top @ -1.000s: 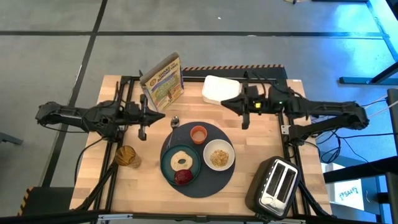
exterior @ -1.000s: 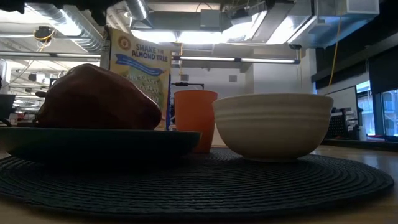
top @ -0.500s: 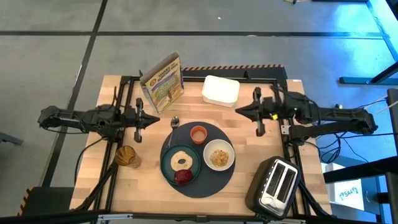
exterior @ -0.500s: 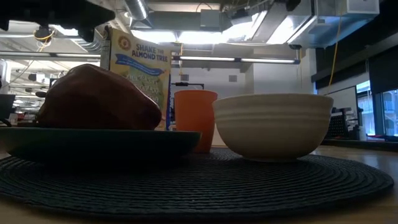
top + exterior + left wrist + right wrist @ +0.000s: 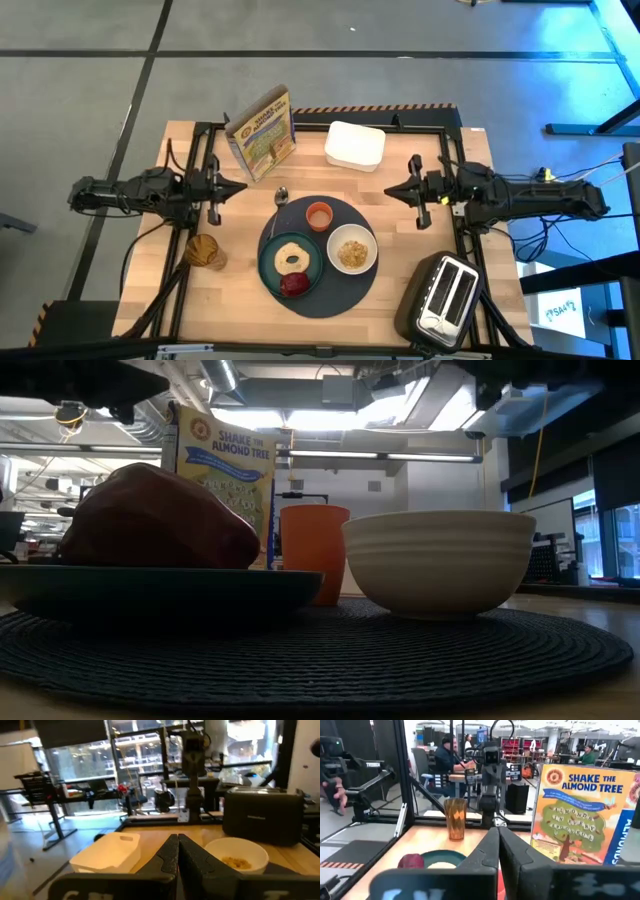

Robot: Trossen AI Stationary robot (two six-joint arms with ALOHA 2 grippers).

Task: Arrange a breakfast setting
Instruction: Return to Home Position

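High view, left gripper (image 5: pixel 238 186) left of mat (image 5: pixel 345 292), right gripper (image 5: pixel 390 188) right of it, neither touching, both pinched closed, empty, plate (image 5: pixel 266 265), bowl (image 5: pixel 334 243), cup (image 5: pixel 319 215) on mat

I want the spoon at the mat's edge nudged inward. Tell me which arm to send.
Probably left. The metal spoon lies at the dark-grey mat's edge on the left arm's side, near the shut, empty left claw. The right claw, also shut, would reach across the orange cup.
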